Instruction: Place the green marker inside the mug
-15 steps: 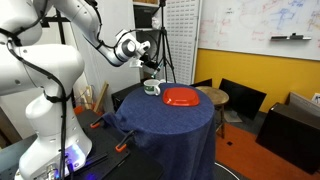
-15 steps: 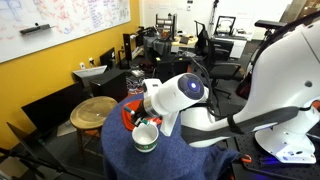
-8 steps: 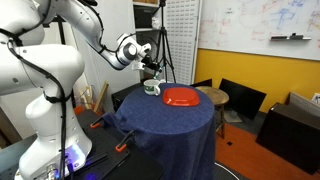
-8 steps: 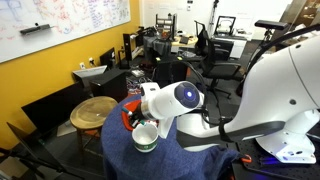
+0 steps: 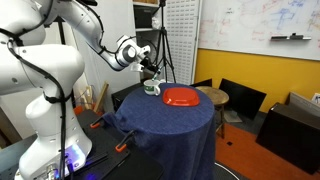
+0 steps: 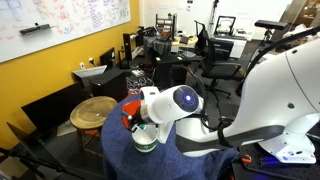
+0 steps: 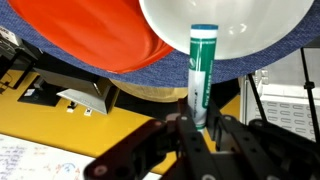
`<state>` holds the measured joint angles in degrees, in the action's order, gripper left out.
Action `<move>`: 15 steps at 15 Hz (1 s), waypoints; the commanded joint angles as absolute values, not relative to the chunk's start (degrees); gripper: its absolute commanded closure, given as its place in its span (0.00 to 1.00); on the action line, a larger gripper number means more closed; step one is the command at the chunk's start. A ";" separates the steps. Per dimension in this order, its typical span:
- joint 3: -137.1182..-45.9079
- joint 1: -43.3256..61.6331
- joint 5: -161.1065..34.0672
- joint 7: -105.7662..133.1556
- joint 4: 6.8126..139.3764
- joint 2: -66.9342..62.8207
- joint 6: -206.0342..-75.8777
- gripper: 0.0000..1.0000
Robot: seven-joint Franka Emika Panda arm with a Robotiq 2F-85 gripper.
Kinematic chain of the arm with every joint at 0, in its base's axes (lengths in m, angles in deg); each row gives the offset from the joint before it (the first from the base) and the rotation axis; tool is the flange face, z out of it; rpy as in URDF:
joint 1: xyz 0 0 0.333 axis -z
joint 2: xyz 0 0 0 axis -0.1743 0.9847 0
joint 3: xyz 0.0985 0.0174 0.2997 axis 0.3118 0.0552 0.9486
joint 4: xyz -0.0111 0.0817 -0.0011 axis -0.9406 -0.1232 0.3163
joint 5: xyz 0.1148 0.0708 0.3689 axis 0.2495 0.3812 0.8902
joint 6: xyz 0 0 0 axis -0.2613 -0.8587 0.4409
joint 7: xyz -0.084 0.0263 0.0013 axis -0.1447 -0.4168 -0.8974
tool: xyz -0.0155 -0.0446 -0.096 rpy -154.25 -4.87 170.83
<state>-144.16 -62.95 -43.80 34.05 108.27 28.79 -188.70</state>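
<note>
Tool [image 7: 203,128] is closed narrow on the green marker [image 7: 203,70], gripping one end. The free end points at the mug [image 7: 235,25] and is over the opening.

Risk: if let go off-centre, the marker likely hits the rim and drops onto the surface [image 5: 170,130]. A low tool could tip the mug.

Red dish [image 7: 90,35] lies just beside the mug, so little room there. Mug stands near the surface's far edge. Open cloth lies on the near side.
</note>
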 commanded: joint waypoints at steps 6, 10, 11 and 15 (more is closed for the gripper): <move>-142.90 -60.66 -42.21 33.31 108.65 25.52 -189.35 0.18; -144.52 -61.74 -41.91 33.36 110.18 24.20 -189.05 0.00; -145.31 -62.38 -41.66 33.44 110.96 23.74 -189.03 0.00; -149.63 -65.59 -40.53 33.39 115.12 20.97 -188.95 0.00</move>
